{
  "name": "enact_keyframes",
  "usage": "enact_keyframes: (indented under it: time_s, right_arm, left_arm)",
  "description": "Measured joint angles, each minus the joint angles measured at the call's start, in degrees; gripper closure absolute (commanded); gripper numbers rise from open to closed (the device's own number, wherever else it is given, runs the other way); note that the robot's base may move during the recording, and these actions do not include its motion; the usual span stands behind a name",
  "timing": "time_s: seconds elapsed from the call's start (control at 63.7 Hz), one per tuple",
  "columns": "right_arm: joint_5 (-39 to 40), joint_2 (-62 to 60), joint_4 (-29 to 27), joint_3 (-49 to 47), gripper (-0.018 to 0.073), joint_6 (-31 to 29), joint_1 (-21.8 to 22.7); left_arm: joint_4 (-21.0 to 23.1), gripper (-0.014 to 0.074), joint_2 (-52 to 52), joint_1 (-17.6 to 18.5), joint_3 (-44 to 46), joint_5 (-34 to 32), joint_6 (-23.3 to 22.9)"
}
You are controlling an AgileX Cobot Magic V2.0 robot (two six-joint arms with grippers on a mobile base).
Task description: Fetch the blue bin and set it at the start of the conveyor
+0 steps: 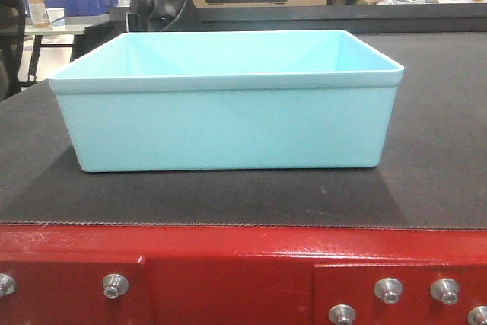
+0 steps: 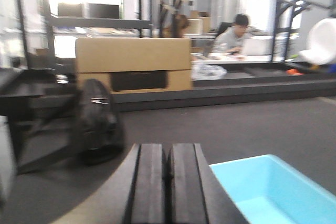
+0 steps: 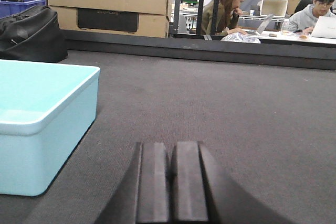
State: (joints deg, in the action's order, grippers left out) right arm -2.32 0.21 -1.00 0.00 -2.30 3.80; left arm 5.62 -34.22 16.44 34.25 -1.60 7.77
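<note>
— Where did we see the pale turquoise plastic tub (image 1: 226, 104)?
— Mid-frame, upright on the dark textured belt (image 1: 426, 180) behind its red bolted frame (image 1: 228, 272); our left gripper (image 2: 168, 182) and right gripper (image 3: 172, 182) sat closed, empty.

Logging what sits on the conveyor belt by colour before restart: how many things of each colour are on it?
Pale cyan: 1, the blue bin
Black: 1, a bag at the belt's far edge
Total: 2
</note>
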Motion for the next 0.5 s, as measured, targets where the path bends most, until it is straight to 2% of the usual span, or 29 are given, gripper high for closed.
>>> enact_keyframes:
  time_s: [0.251,0.377,0.502]
  right_arm:
    - [0.00,0.00,0.00,0.00,0.0718,0.00,0.00]
    - [0.00,0.00,0.00,0.00,0.0718,0.00,0.00]
    - [0.00,0.00,0.00,0.00,0.0718,0.00,0.00]
  left_arm:
    - [-1.41,0.0707,13.04,-12.46,-12.16,0.99,0.00]
    - [-1.56,0.0707,18.92,-15.89,-18.04,1.10,0.00]
    - [-1.59,0.0707,24.61,-16.61,-23.91,1.60,0.00]
